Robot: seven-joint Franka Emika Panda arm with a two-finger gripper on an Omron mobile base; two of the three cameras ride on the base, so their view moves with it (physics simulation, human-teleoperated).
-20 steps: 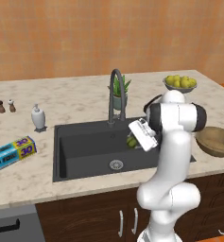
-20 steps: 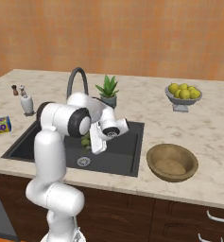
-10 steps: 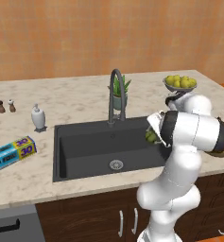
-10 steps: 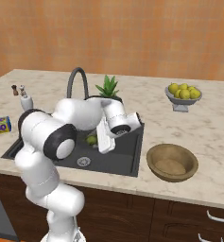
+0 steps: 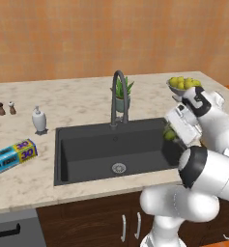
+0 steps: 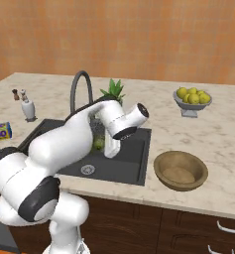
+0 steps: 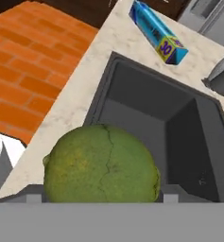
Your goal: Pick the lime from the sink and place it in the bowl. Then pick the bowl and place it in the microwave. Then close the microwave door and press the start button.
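Lime (image 7: 101, 163) sat right at the tool, big and close in the hand view, green-yellow skin with a faint crack line, held between the finger tips with the tool clamped on it. In the left base view the lime (image 5: 169, 134) showed as a small green spot beside the white hand, over the right end of the sink (image 5: 87, 154) and above the basin floor. In the right base view the lime (image 6: 98, 144) peeked out behind the forearm, over the basin (image 6: 134, 166). Tool (image 5: 173, 131) pointed down and toward the sink's left in the left base view; fingers themselves mostly hidden by the hand.

Sink was dark grey, round metal drain (image 5: 118, 168) on its floor, dark arched faucet (image 5: 119, 96) at the back edge. Small potted plant (image 5: 122, 91) stood just behind the faucet.

Bowl (image 6: 180, 170), tan wood with a thick rim, sat on the desk (image 6: 213, 134) right of the sink, well apart from the lime. Grey footed dish of yellow fruit (image 6: 192, 99) stood farther back on the desk.

Left of the sink: white soap bottle (image 5: 38, 119), two small shakers (image 5: 6, 108) near the wall, blue foil box (image 5: 12, 157) near the front edge. Hand view also caught the blue box (image 7: 158, 33) past the sink's far rim, brick floor beside the desk.
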